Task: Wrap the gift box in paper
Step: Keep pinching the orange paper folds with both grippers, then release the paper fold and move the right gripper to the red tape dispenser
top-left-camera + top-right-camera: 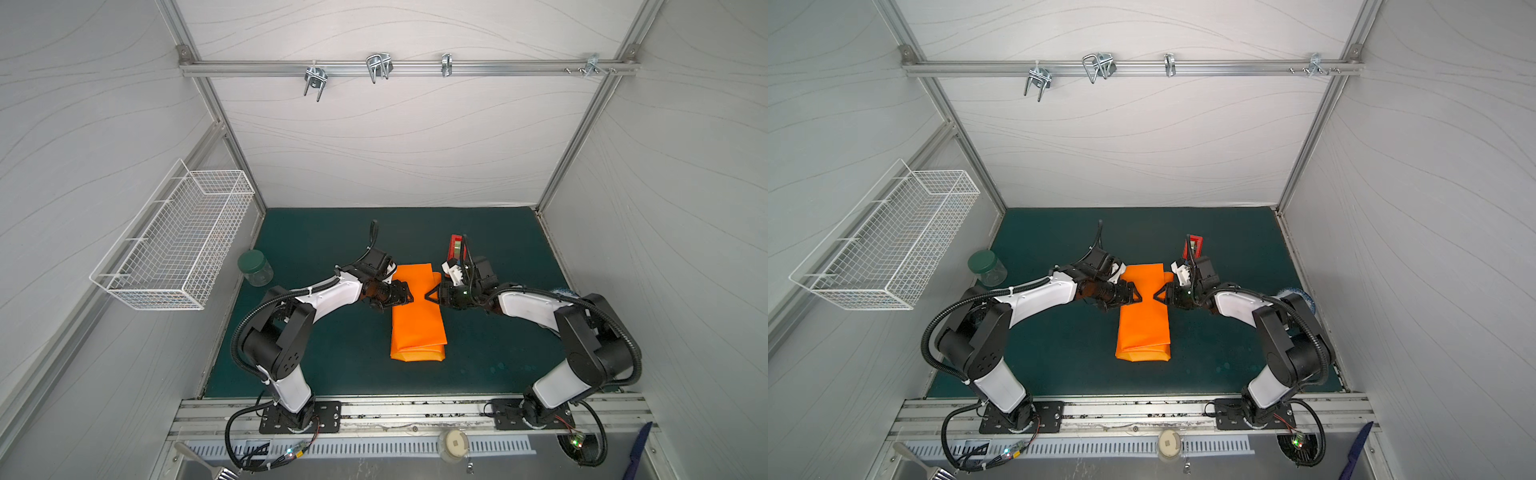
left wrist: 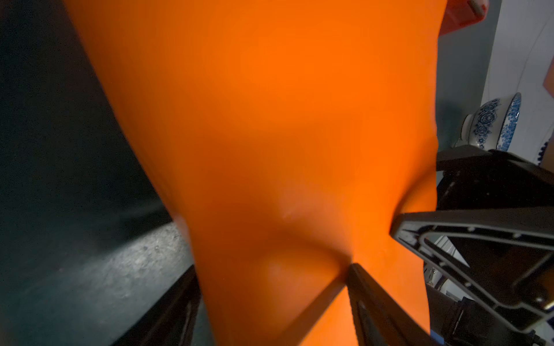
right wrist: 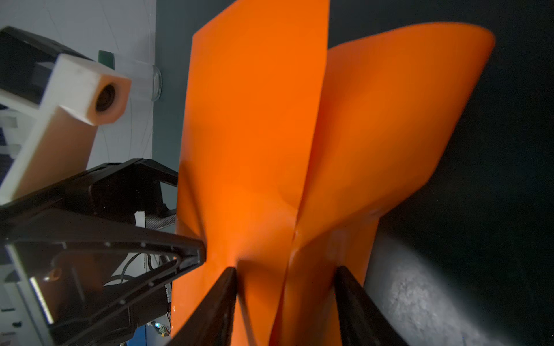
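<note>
The left gripper has its jaws wide apart, astride the left long edge of the paper. In the left wrist view one fingertip dents the sheet, but a firm clamp cannot be confirmed. The right gripper straddles a raised fold on the opposite long edge with its jaws part-way apart; whether it grips cannot be told. The two sets of tips face each other across the short axis, close together.

The paper lies as a long bundle at the centre of the mat. Its long axis runs from the robot toward the back wall, and both arms are equally near. The gift box is not visible and is judged to lie inside the bundle. The coming move probably works inward across the short axis. The tape dispenser stands just beyond the right gripper.
</note>
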Action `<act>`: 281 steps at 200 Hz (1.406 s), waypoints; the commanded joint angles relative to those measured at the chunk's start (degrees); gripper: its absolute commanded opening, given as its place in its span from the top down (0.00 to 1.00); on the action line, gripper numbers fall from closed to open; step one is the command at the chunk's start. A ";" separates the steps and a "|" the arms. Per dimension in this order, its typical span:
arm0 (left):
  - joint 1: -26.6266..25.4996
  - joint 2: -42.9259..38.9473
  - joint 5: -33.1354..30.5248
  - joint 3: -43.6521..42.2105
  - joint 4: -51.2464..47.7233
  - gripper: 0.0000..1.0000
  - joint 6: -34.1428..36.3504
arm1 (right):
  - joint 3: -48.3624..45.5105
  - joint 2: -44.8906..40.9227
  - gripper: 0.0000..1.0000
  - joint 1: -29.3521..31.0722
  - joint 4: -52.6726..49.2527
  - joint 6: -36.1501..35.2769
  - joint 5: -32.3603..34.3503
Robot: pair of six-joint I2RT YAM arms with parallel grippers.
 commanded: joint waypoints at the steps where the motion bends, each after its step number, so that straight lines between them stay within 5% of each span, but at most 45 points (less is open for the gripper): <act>1: 0.38 -0.71 0.79 -0.89 0.69 0.21 -2.69 | -4.68 1.55 0.47 0.30 -6.23 -1.23 2.90; 98: 1.06 -2.91 4.77 -0.93 1.03 0.21 -4.82 | -8.12 0.34 0.51 0.27 -3.92 0.53 1.62; 164: 1.16 -5.30 2.10 -1.68 -2.28 0.21 -3.33 | -10.88 0.98 0.57 0.30 1.22 5.67 1.43; 281: 1.17 -0.41 3.83 -1.52 -3.18 0.25 -0.75 | -11.95 0.51 0.61 0.30 2.36 6.89 2.14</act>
